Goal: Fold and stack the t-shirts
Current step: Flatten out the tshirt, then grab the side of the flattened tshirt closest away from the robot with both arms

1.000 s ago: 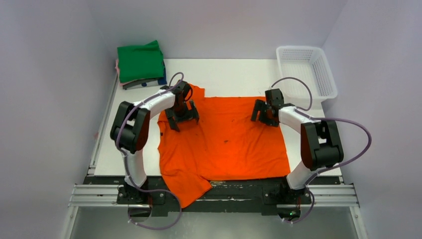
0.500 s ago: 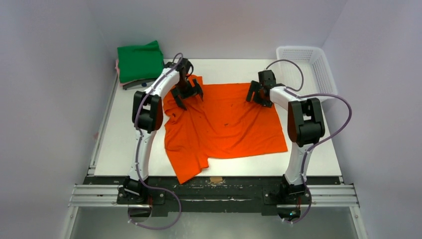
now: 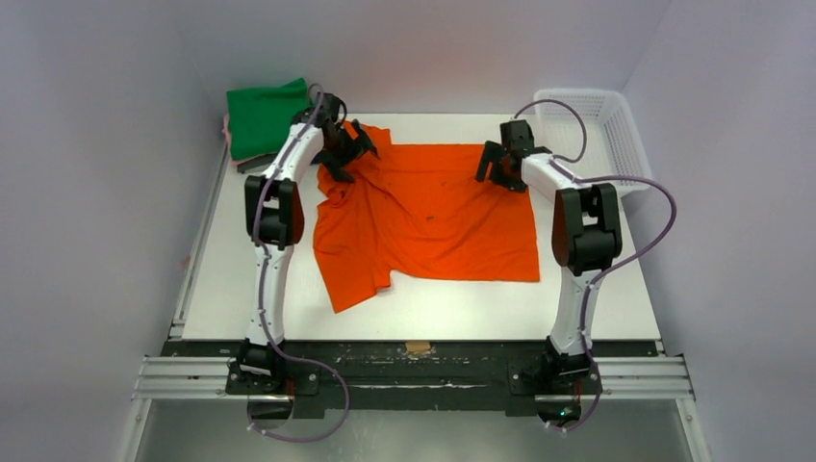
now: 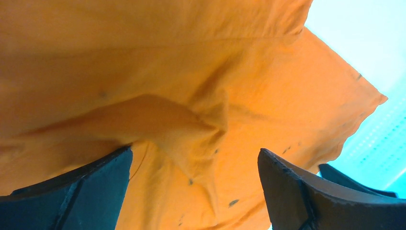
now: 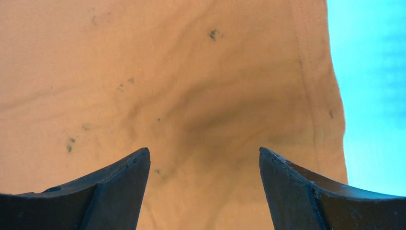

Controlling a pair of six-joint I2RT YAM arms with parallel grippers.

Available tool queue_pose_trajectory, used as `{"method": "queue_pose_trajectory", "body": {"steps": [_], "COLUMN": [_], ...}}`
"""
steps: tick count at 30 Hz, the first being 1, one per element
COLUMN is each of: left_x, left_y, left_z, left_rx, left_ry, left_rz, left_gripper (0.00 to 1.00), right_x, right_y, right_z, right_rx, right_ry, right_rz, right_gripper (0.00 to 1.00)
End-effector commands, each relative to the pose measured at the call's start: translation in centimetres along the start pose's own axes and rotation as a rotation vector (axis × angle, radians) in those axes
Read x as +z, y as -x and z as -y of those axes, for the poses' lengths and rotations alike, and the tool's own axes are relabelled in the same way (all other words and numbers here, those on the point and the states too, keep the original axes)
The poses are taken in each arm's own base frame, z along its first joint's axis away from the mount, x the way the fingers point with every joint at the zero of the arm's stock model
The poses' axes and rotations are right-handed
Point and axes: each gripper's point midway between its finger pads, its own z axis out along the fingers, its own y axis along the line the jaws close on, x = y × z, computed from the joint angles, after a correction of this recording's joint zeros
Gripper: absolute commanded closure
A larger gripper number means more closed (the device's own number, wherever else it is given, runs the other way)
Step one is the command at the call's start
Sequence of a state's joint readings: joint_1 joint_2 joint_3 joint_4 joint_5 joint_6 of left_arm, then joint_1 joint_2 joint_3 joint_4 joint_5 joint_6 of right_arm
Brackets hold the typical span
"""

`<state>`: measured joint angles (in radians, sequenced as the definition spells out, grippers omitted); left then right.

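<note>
— How does the left claw (image 4: 195,152) stand?
— Open. Its wrist view shows two dark fingers (image 4: 72,191) wide apart at the bottom of the frame. A raised ridge of the orange t-shirt (image 4: 158,72) lies between them. I cannot tell whether the tips press into the cloth.

— And the right claw (image 5: 203,150)?
— Spread as well, holding nothing. Under it the orange cloth lies almost flat, flecked with small dark specks. A stitched hem runs down the right of that frame, with bare table (image 5: 373,96) beyond it.

— What does the overhead view add?
— The whole garment, which neither wrist camera shows. It lies spread across the middle of the table. It is smooth on the right and rumpled on the left, with one sleeve trailing toward the lower left. The left claw sits at its upper left corner, the right claw at its upper right corner.

— What else is about?
— A folded stack in the upper left, just beside the left claw, has a green t-shirt (image 3: 267,117) on top. A sliver of pink cloth (image 3: 228,135) shows at its left edge. A white mesh basket (image 3: 630,135) stands in the upper right.

— Anything in the way?
— The right arm (image 3: 582,226) crosses the basket's near corner.

— The arms' pose?
— Both reach far up the frame from their bases at the bottom. The left arm (image 3: 274,207) is almost straight. The right is bent at the elbow, its forearm slanting up and to the left.
</note>
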<state>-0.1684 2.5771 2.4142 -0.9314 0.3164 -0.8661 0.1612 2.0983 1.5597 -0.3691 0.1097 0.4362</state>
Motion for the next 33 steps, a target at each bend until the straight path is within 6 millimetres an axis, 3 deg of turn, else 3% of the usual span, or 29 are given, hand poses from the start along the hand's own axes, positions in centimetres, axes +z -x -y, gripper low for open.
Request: {"method": "queue_pose_trajectory", "body": {"steps": [1, 4, 7, 9, 14, 19, 23, 27, 33], "left_x": [-10.1, -15.4, -19.0, -20.1, -20.5, -19.1, -16.8, -14.6, -12.0], "left_y": [0.6, -2.3, -6.6, -10.0, -19.0, -25.7, -27.3, -27.8, -27.4], "left_z": [3.9, 2.0, -1.9, -5.1, -13.7, -19.4, -21.0, -20.3, -20.1], "left_rx": [0.149, 0.204, 0.212, 0.202, 0.149, 0.096, 0.051, 0.049, 0.058], "left_ry": [-0.068, 0.007, 0.105, 0.165, 0.31, 0.366, 0.353, 0.319, 0.373], "left_rz": [0.175, 0.23, 0.26, 0.263, 0.157, 0.043, 0.01, -0.018, -0.05], "left_gripper": [0.0, 0.0, 0.0, 0.0, 0.0, 0.0, 0.01, 0.09, 0.33], "right_x": [-6.6, -10.5, -13.1, -14.2, -16.2, -17.4, -17.1, -16.8, -16.8], "right_y": [4.3, 3.9, 2.2, 0.8, -3.6, -6.5, -7.9, -8.6, -8.8], "right_z": [-0.8, -0.4, 0.8, 1.9, 4.6, 6.3, 6.7, 6.8, 6.7], "right_rx": [-0.014, -0.009, 0.04, 0.06, 0.089, 0.119, 0.12, 0.117, 0.126], "right_ry": [0.048, 0.08, 0.079, 0.062, 0.024, 0.018, 0.028, 0.027, 0.036], "right_rz": [0.123, 0.17, 0.19, 0.194, 0.179, 0.194, 0.195, 0.17, 0.162], "right_gripper": [0.18, 0.17, 0.16, 0.14, 0.09, 0.02, 0.01, 0.01, 0.03]}}
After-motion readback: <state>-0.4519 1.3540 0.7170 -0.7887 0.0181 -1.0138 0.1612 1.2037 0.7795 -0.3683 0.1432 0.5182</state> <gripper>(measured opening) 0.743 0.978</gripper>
